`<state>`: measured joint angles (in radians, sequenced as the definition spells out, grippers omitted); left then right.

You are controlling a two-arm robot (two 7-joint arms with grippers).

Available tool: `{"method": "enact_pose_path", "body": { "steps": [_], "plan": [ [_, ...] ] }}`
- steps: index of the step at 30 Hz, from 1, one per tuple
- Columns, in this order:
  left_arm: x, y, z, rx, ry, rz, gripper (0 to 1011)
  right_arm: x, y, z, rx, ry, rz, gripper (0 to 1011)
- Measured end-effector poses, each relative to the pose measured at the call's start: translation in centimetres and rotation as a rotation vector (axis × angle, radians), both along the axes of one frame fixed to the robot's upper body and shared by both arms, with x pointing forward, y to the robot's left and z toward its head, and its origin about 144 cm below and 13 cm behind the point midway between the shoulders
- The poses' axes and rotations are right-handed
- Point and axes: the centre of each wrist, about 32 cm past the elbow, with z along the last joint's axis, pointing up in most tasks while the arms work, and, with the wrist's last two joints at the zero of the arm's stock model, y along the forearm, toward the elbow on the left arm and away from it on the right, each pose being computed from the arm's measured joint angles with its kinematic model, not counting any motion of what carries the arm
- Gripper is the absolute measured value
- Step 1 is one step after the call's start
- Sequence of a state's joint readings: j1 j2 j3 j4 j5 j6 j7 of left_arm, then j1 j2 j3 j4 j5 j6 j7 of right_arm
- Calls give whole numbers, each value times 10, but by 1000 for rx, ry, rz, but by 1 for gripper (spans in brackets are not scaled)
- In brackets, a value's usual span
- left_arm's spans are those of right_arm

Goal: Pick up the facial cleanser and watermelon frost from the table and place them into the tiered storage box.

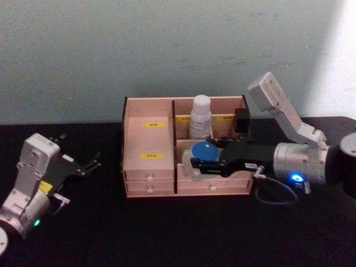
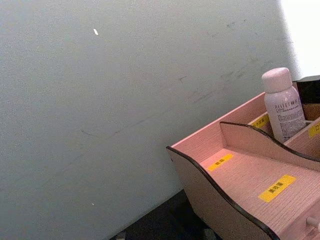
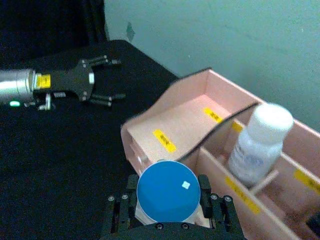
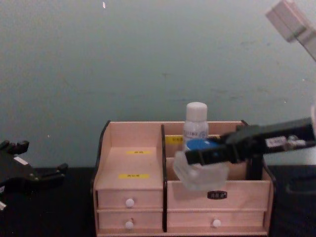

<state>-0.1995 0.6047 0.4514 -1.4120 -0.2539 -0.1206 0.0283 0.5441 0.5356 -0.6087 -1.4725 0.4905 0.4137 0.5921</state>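
Right gripper [image 1: 196,165], fingers clamped on the blue-capped container [image 1: 204,151], holds it upright over the tiered storage box's [image 1: 147,142] front right compartment; left gripper [image 1: 92,162] parked, fingers wide

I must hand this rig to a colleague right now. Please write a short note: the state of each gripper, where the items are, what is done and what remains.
Right gripper: jaws shut on the blue-capped container, held above the front right part of the storage box, not yet released.
Left gripper: jaws open, empty, parked over the black table to the left of the box.
White bottle: upright in the back row of the box's right half.
Done: the bottle is in the box.
Left: lower and release the blue-capped container, then pull the right arm back.
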Motion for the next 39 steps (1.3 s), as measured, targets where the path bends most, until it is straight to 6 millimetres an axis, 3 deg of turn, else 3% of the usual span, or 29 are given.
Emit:
{"method": "enact_pose_path", "body": {
  "steps": [20, 39],
  "plan": [
    [0, 0, 0, 0, 0, 0, 1001, 45, 54, 8, 39, -6, 11, 722],
    [0, 0, 0, 0, 0, 0, 1001, 79, 84, 2, 42, 11, -19, 722]
  ]
}}
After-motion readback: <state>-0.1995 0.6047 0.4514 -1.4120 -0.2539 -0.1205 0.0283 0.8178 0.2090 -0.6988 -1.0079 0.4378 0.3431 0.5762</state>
